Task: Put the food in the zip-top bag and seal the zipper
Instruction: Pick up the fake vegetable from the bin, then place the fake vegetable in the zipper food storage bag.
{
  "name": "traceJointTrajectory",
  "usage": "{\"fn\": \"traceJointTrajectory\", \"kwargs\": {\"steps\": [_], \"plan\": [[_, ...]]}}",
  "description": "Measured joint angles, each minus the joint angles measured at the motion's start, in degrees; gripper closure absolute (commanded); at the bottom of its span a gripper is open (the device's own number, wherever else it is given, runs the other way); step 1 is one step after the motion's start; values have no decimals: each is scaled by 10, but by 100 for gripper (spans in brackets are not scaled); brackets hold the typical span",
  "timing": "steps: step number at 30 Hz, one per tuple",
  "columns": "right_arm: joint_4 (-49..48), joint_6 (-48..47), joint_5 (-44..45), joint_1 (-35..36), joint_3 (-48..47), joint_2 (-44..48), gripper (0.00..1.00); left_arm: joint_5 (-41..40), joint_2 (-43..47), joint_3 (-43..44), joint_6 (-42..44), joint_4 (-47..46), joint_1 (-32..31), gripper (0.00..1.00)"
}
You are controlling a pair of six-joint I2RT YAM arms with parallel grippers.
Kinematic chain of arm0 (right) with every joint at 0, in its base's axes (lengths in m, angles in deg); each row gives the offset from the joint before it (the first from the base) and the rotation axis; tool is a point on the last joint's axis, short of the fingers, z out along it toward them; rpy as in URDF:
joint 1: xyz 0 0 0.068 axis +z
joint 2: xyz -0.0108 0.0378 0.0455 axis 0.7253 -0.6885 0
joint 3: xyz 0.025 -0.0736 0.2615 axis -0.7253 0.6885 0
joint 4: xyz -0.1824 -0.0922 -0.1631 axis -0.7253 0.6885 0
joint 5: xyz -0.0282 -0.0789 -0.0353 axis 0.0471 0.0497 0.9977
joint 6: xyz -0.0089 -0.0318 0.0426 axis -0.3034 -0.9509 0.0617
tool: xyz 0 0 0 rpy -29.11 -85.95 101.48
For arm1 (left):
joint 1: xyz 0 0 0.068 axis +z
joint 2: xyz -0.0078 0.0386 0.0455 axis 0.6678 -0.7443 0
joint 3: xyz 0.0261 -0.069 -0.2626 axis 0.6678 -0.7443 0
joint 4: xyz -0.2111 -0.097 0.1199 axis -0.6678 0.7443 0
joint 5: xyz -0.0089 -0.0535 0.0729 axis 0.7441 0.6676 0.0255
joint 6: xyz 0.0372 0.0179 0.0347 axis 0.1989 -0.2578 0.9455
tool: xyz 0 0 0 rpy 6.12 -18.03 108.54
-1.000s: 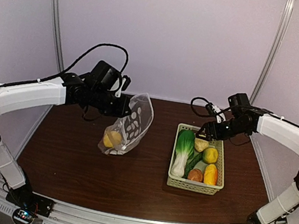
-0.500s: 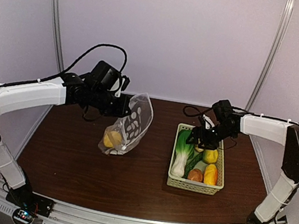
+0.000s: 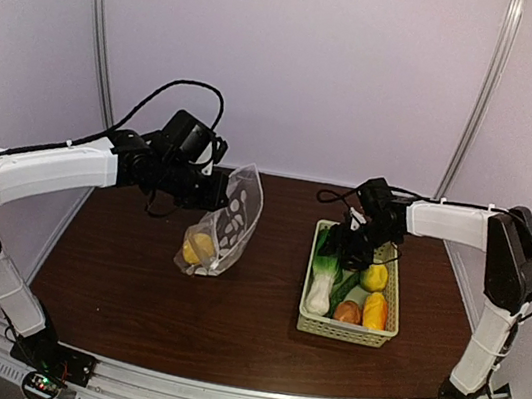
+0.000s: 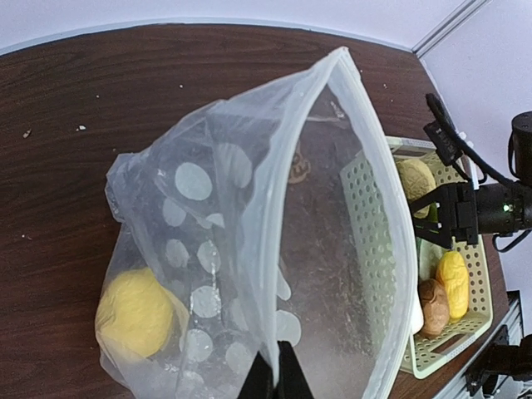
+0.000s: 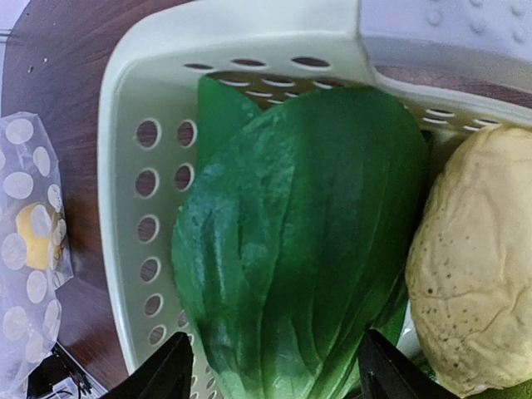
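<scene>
The zip-top bag (image 3: 230, 217) hangs above the table at centre left, clear with white dots and mouth open. One yellow lemon (image 3: 200, 247) lies in its bottom. My left gripper (image 3: 219, 190) is shut on the bag's mouth edge. In the left wrist view its fingertips (image 4: 272, 378) pinch the zipper strip (image 4: 289, 174). My right gripper (image 3: 338, 243) is open inside the basket (image 3: 338, 330). Its fingers straddle the green leafy vegetable (image 5: 307, 241) without closing on it. A lemon (image 3: 373, 275), an orange-yellow piece (image 3: 375, 310), a brown round piece (image 3: 347, 312) and the cucumber (image 3: 342, 291) remain in the basket.
The pale green basket wall (image 5: 125, 166) stands close to my right gripper's left finger. A pale, bumpy piece (image 5: 474, 274) lies right of the leaf. Dark wood table (image 3: 130, 289) runs between bag and basket.
My right gripper has swung left from the basket's far right corner to over the leafy vegetable. The bag's mouth has narrowed slightly as seen from above. The left arm has hardly moved.
</scene>
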State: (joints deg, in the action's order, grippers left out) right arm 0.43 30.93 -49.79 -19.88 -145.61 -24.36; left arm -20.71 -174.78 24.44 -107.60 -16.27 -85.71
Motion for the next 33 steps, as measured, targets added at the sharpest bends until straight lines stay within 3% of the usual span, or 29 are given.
{"fn": "traceJointTrajectory", "kwargs": {"steps": [8,16,20,31,33], "plan": [[-1,31,17,0,-5,-30,39,-7,0,0,0,4,0,100],[-3,38,21,0,-15,-44,67,-7,0,0,0,5,0,100],[-4,38,23,0,-15,-37,74,-7,0,0,0,5,0,100],[-8,15,27,-14,6,105,80,4,0,0,-1,3,0,100],[-9,2,28,-16,6,136,85,10,0,0,-4,3,0,100]]}}
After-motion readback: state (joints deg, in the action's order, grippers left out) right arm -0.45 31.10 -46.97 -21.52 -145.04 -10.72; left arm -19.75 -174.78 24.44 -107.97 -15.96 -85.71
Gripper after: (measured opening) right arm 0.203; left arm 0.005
